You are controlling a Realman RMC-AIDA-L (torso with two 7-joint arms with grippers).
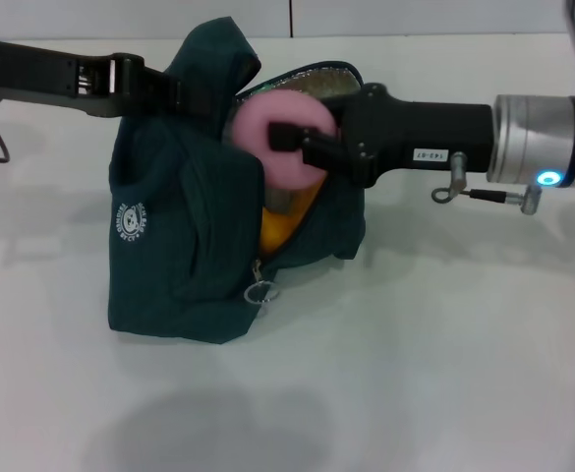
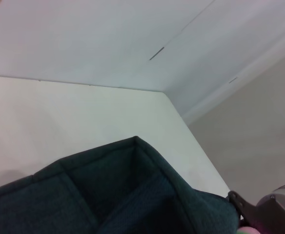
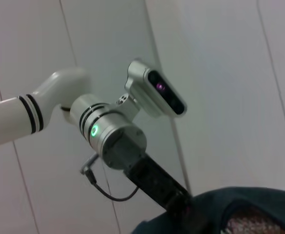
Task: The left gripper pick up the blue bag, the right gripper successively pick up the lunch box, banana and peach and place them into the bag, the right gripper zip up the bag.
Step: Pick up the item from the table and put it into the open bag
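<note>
While the blue bag [image 1: 184,246] stood on the white table [image 1: 444,374], its mouth faced up and toward the robot's right, foil lining [image 1: 316,81] visible along the far rim. Left gripper [image 1: 191,98] reached in from the left, arm roughly horizontal, and met the bag's upper edge near a handle — its fingers were buried in fabric, so how far they stood apart could not be told. Right gripper [image 1: 292,147] came in horizontally from the right, arm's long axis running across the table toward the bag's mouth; its two black fingers were closed around the peach [image 1: 282,140], one finger lying across the fruit's front. Peach sat at the bag opening, partly inside the rim. Below it, a yellow-orange strip of the banana [image 1: 285,224] showed through the open slit, already inside the bag; its long axis could not be judged from the part showing. Zipper ring pull [image 1: 259,291] hung at the lower end of the slit — zip open. White round logo [image 1: 131,222] faced the camera. Lunch box not visible.
</note>
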